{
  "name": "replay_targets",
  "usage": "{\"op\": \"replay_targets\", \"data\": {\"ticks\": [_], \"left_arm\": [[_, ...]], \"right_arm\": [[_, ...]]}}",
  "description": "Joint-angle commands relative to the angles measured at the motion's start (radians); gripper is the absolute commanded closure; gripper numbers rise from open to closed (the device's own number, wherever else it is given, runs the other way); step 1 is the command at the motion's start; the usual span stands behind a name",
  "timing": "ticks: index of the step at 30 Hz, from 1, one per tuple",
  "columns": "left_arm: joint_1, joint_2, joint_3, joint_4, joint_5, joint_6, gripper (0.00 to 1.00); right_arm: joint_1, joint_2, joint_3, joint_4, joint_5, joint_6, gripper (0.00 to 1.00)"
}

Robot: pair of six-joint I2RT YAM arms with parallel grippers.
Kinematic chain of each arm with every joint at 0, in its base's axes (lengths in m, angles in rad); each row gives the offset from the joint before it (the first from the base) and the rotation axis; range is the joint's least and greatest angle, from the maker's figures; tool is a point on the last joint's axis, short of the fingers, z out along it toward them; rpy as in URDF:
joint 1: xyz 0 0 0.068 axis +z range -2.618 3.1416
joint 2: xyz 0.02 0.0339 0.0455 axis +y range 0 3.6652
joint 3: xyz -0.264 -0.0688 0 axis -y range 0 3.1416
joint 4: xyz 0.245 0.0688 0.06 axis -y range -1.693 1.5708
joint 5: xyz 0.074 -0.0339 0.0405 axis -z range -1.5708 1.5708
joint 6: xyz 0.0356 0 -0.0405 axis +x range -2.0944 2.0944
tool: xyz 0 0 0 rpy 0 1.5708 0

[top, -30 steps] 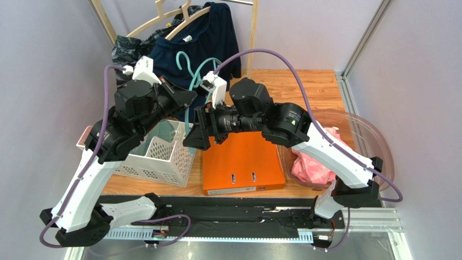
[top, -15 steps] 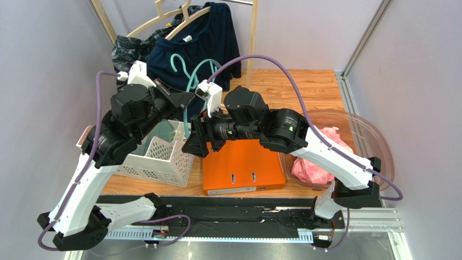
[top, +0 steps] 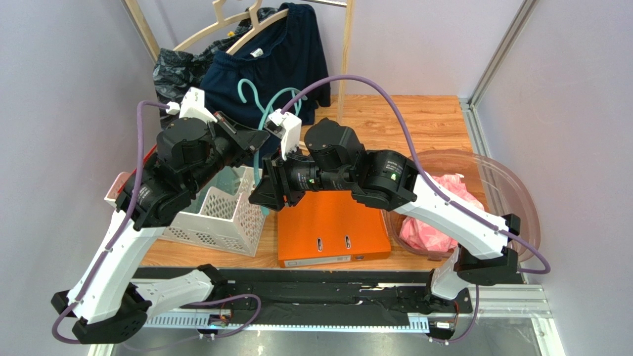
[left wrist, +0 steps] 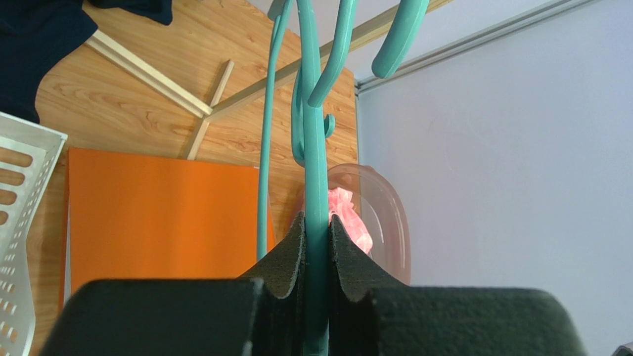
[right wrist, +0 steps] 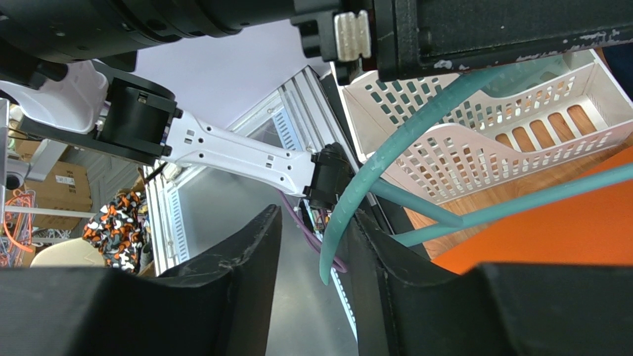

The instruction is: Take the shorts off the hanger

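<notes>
The teal hanger (top: 254, 95) is held up above the table, bare, with its hook at the top. My left gripper (top: 257, 141) is shut on one of its thin bars, which shows pinched between the pads in the left wrist view (left wrist: 317, 222). My right gripper (top: 263, 196) is open just below it; in the right wrist view (right wrist: 316, 215) the hanger's curved end (right wrist: 338, 237) hangs between the jaws, close to the right finger. The pink shorts (top: 429, 222) lie bunched in a clear bowl (top: 513, 194) at the right, apart from the hanger, and also show in the left wrist view (left wrist: 349, 221).
An orange binder (top: 334, 226) lies flat at the table's front middle. A white perforated basket (top: 219, 211) stands to its left. Dark navy shorts (top: 286, 52) hang on pale wooden hangers (top: 223, 26) on a rack at the back.
The right arm has shifted a little left and down, bringing its open jaws around the hanger's lower end. The left arm has shifted slightly, still holding the hanger.
</notes>
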Motion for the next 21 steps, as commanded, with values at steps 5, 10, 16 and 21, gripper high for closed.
{"op": "replay_targets", "data": {"ticks": [5,10,16,21], "left_arm": [[0.0,-0.016,0.002,0.064,-0.005,0.012,1.0],[-0.001,-0.023,-0.004,0.074,-0.01,0.021,1.0],[0.0,-0.031,-0.016,0.074,-0.011,0.017,1.0],[0.0,-0.057,-0.045,0.078,-0.016,0.016,0.96]], "right_arm": [[0.006,-0.028,-0.066,0.1,-0.02,0.006,0.67],[0.006,-0.027,-0.061,0.1,-0.014,0.01,0.78],[0.005,-0.031,-0.055,0.091,0.032,0.012,1.0],[0.0,-0.043,-0.06,0.112,0.045,0.02,1.0]]}}
